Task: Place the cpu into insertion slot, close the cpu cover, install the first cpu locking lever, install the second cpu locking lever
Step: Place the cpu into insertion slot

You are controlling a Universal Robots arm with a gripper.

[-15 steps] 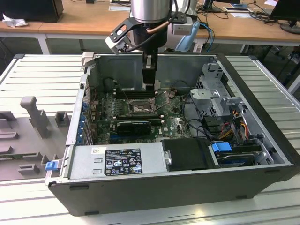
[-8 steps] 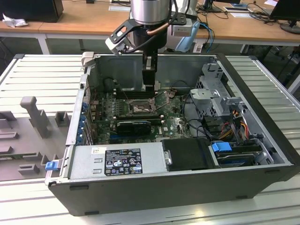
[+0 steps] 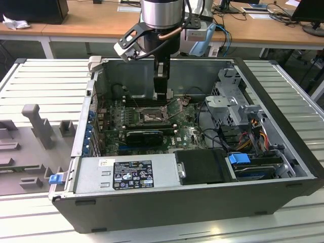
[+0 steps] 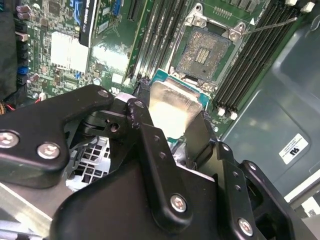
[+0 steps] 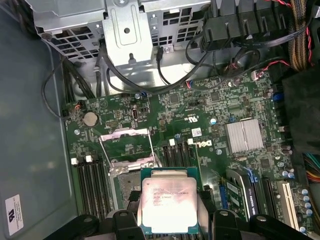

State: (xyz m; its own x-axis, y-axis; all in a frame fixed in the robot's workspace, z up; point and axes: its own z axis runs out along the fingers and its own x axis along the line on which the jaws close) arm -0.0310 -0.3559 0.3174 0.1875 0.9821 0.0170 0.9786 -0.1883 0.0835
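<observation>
I am gripping the small, thin, square, pale tan-silver cpu (image 5: 167,205) by two opposite edges. My black end effector (image 5: 170,220) is closed on it, with one finger (image 5: 122,220) on each side and the chip lying flat between them.

In the exterior view my end effector (image 3: 161,93) is reaching down into the open black computer case (image 3: 152,212), which is lying on its side on the pale grey ribbed tabletop (image 3: 45,81). It is hanging over the green motherboard (image 3: 187,134), well apart from the long grey power supply box (image 3: 126,174) at the near wall.

The cpu is hovering above the board and is not seated. In the first wrist view it is overlapping one edge of the square dark insertion slot (image 5: 125,182) with its silvery metal rim. In the second wrist view the cpu (image 4: 172,107) is sitting just beside the insertion slot (image 4: 205,52), whose contact field is lying bare.

The thin square silvery cpu cover (image 5: 127,147) with its large cut-out is standing swung open at the right side of the slot, and green board is showing through its opening. A thin silvery wire lever (image 4: 272,24) is sticking out free across the long black memory slots (image 4: 255,60) that are flanking the socket.
</observation>
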